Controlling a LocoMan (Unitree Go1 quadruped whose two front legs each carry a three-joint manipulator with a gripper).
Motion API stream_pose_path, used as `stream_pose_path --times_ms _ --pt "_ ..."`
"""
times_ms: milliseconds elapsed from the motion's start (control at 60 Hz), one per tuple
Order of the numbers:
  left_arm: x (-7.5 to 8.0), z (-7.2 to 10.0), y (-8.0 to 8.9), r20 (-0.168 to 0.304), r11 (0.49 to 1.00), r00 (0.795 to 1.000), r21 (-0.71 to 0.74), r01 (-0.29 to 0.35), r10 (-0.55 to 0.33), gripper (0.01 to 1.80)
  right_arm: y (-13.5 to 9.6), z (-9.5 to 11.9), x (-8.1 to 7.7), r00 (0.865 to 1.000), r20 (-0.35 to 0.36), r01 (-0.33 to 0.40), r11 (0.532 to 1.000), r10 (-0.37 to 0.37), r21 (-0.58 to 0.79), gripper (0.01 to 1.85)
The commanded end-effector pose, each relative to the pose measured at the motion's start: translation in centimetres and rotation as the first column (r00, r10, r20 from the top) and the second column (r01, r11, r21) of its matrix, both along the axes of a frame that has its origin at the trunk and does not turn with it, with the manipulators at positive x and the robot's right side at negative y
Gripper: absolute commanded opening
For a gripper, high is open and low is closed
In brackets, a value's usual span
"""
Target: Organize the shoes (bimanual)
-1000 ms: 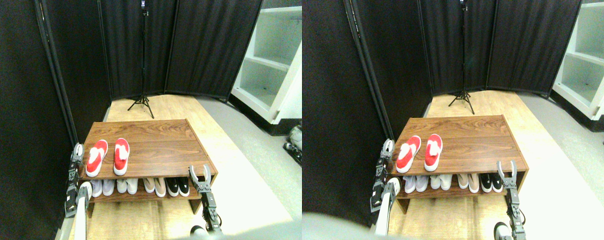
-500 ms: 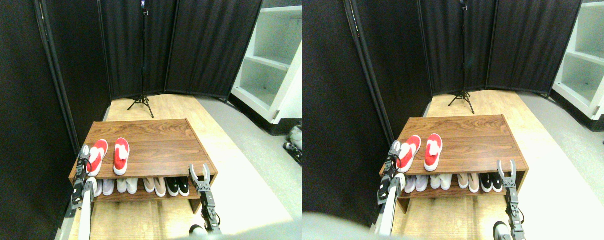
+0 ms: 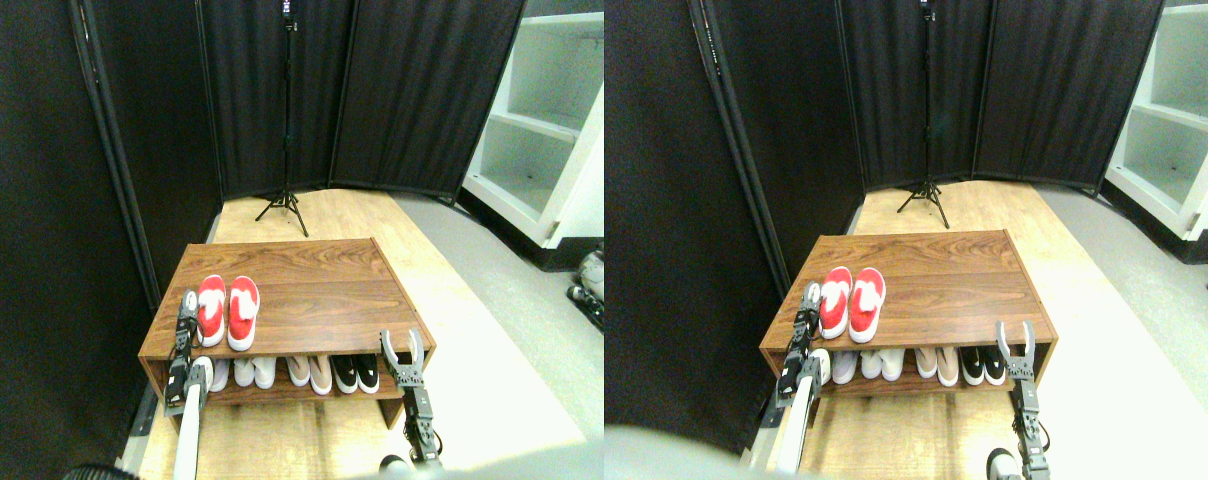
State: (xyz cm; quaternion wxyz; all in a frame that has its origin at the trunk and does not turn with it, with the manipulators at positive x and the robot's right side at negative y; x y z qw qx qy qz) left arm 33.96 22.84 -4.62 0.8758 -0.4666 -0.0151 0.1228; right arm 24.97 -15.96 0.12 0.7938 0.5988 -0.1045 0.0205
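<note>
The stereo pair view looks down on a brown wooden shoe rack (image 3: 304, 290) standing in the lower centre of the frame on a light wood floor (image 3: 364, 215). The 2 red shoes (image 3: 226, 311) lie side by side on the left part of the rack's top board, toes pointing away from the camera and white lining showing at the heels, their sides close together or touching. The left pincer (image 3: 188, 305) sits at the outer left side of the left shoe, right against it; whether its jaws are apart or together cannot be told. The right pincer (image 3: 401, 345) stands upright at the rack's front right corner, well apart from the red shoes, its 2 jaws spread wide with nothing between them. On the lower shelf a row of white, beige and black shoes (image 3: 294, 371) is lined up. Black curtain panels (image 3: 404, 90) fill the upper frame, a tripod (image 3: 286, 120) stands before them, and a white cabinet (image 3: 544, 130) occupies the upper right.
</note>
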Motion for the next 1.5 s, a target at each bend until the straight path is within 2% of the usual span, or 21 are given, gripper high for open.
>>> stream_pose_path --times_ms 17,150,350,467,550,633,717,767,850,867,900,967,983,1000,1017,1083,1183,1300,1467,1500 --pt "0.0 -0.2 -1.1 -0.018 0.999 0.999 0.007 0.049 -0.049 0.01 0.1 0.3 -0.1 0.999 0.035 0.004 1.000 -0.004 0.000 0.30" --pt "-0.4 0.2 -1.9 0.002 0.997 0.997 -0.010 0.076 -0.076 0.01 0.1 0.4 -0.2 0.999 0.042 -0.004 1.000 0.004 0.005 0.29" --pt "-0.5 0.0 -2.0 0.024 0.994 0.994 -0.036 0.104 -0.103 0.01 0.2 0.5 -0.1 0.999 0.050 -0.001 1.000 0.002 -0.015 0.32" --pt "-0.8 0.1 -2.2 0.019 0.994 0.994 -0.042 0.106 -0.105 0.01 0.2 0.5 0.0 0.999 0.047 -0.002 1.000 0.002 -0.005 0.32" --pt "-0.7 -0.1 -2.3 0.004 0.993 0.994 -0.047 0.113 -0.112 0.01 0.2 0.6 0.1 0.999 0.050 -0.007 1.000 0.007 0.001 0.31" --pt "-0.3 -0.2 -2.5 0.001 0.985 0.991 -0.117 0.130 -0.131 0.01 0.2 0.6 0.2 0.998 0.060 -0.005 1.000 0.005 -0.005 0.32" --pt "-0.4 0.1 -2.7 -0.006 0.987 0.992 -0.101 0.127 -0.129 0.01 0.1 0.6 0.3 0.998 0.060 -0.007 1.000 0.007 -0.002 0.31" --pt "-0.1 -0.1 -2.3 0.006 0.988 0.991 -0.076 0.133 -0.133 0.01 0.1 0.6 0.2 0.998 0.059 -0.004 1.000 0.004 -0.002 0.31" --pt "-0.4 0.6 -1.8 0.017 0.992 0.995 -0.082 0.100 -0.099 0.01 0.0 0.5 0.0 0.999 0.043 0.011 1.000 -0.011 0.000 0.32" --pt "-0.6 1.0 -1.7 0.030 0.993 0.995 -0.060 0.099 -0.098 0.01 -0.1 0.4 0.0 0.999 0.046 0.005 1.000 -0.005 0.002 0.32" --pt "-0.4 0.8 -0.7 0.061 0.995 0.994 -0.027 0.094 -0.092 0.01 -0.1 0.4 0.0 0.999 0.045 0.005 1.000 -0.005 0.002 0.32" --pt "-0.7 1.1 0.0 0.075 0.998 0.995 0.009 0.064 -0.065 0.01 -0.2 0.3 0.0 0.999 0.045 0.005 1.000 -0.005 -0.002 0.31" --pt "-1.0 1.5 0.6 0.098 0.998 0.993 0.038 0.057 -0.060 0.01 -0.2 0.2 0.1 0.998 0.058 0.005 1.000 -0.004 -0.025 0.29" --pt "-1.0 1.5 0.6 0.098 0.998 0.993 0.038 0.057 -0.060 0.01 -0.2 0.2 0.1 0.998 0.058 0.005 1.000 -0.004 -0.025 0.29" --pt "-1.2 1.8 1.2 0.129 0.997 0.990 0.064 0.049 -0.057 0.01 -0.3 0.3 0.1 0.999 0.043 0.009 1.000 -0.009 -0.007 0.29" --pt "-1.6 2.4 2.1 0.156 0.994 0.984 0.078 0.072 -0.083 0.01 -0.3 0.2 0.2 0.999 0.043 0.007 1.000 -0.007 0.001 0.29" --pt "-3.2 4.1 3.0 0.201 0.994 0.975 0.074 0.077 -0.091 0.01 -0.2 0.2 0.2 0.999 0.034 0.006 1.000 -0.007 0.012 0.30" --pt "-4.6 5.0 3.4 0.201 0.986 0.973 0.146 0.084 -0.113 0.01 -0.1 0.2 0.4 0.999 0.036 0.006 1.000 -0.006 0.003 0.29" --pt "-6.4 4.8 4.0 0.219 0.990 0.967 0.088 0.111 -0.128 0.01 0.0 0.2 0.7 0.999 0.040 0.001 1.000 -0.001 0.012 0.26" --pt "-7.1 4.8 4.0 0.218 0.993 0.970 0.070 0.094 -0.107 0.01 0.0 0.2 0.7 0.999 0.036 0.004 1.000 -0.004 0.008 0.26"
